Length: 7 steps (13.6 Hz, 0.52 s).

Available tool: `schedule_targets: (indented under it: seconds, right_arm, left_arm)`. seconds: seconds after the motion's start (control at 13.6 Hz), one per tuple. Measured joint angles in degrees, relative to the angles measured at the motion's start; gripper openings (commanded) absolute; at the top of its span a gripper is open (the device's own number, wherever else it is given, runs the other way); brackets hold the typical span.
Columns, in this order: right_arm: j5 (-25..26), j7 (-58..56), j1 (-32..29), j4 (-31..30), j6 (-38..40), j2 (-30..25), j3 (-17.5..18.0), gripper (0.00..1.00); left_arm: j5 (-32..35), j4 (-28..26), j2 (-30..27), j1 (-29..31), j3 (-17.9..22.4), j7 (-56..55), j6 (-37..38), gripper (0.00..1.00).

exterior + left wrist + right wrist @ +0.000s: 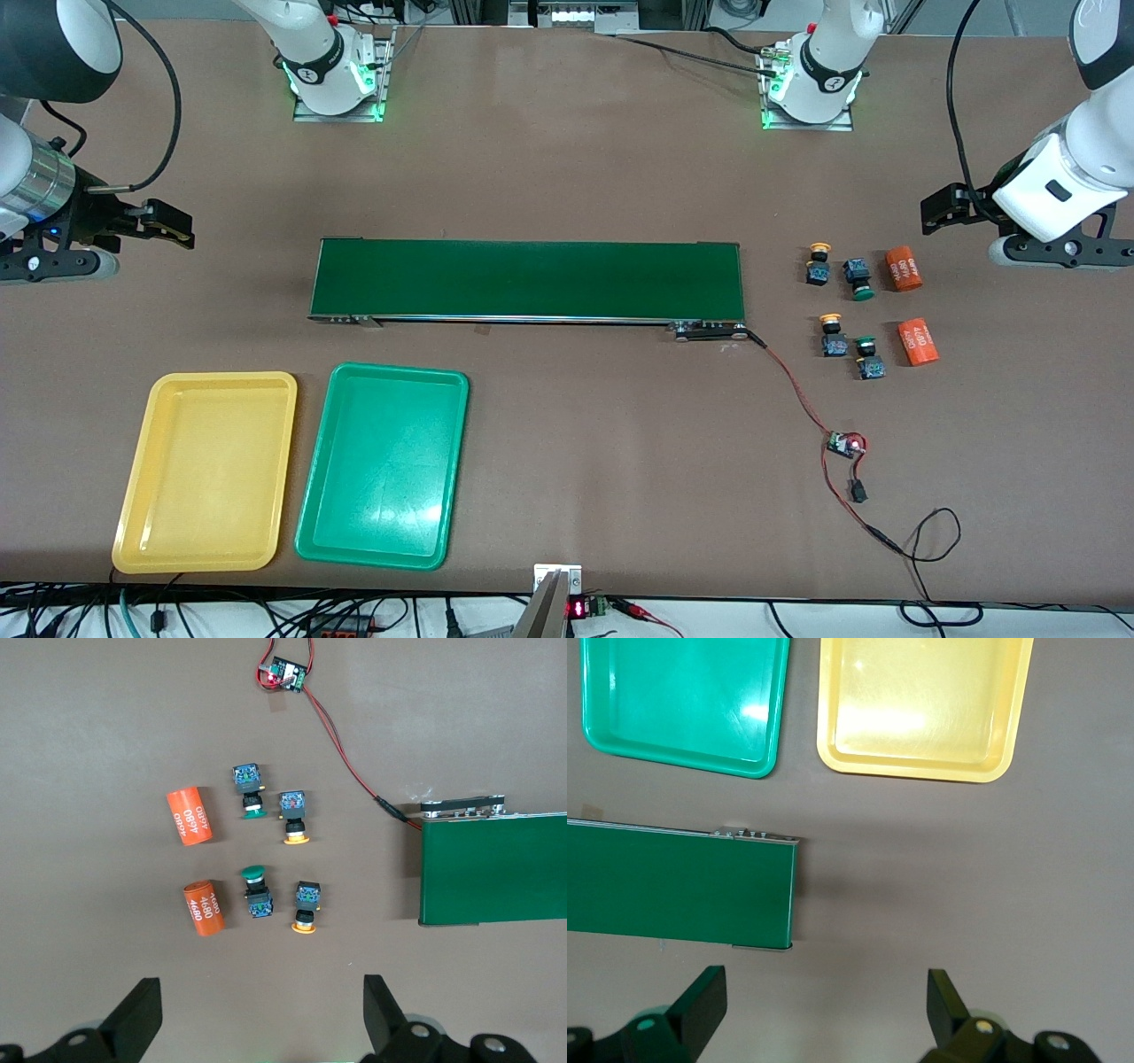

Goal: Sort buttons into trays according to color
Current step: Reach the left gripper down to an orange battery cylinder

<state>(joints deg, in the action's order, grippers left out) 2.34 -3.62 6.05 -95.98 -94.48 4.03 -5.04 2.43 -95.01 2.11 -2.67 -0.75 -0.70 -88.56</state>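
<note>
0/4 sorted: buttons (842,310) all by belt's (529,280) 3 o'clock end, yellow tray (205,470) & green tray (383,464) empty. Left gripper (257,1010), right gripper (824,1005) wide open, holding nothing.

A wide brown table (567,159) fills the scene, evenly lit, with tangled cables (266,616) along its near edge.

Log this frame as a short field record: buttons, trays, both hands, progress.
buttons: two yellow-capped, two green-capped, on the table at the left arm's end, beside the conveyor belt
trays: yellow tray and green tray, side by side, holding nothing
left hand: open, over the buttons
right hand: open, waiting
progress: nothing sorted
</note>
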Motion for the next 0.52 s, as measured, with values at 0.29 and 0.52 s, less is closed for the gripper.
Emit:
schedule_targets:
  seconds: [0.29, 0.52]
  right_arm:
    - [0.0, 0.0, 0.0, 0.0, 0.0, 0.1, 0.0, 1.0]
    - [0.0, 0.0, 0.0, 0.0, 0.0, 0.1, 0.0, 1.0]
  left_arm:
    - [0.0, 2.8, 5.3, 0.1, 0.1, -0.1, 5.6, 1.0]
    - [0.1, 5.6, 12.6, 1.9, 1.0, -0.1, 6.2, 1.0]
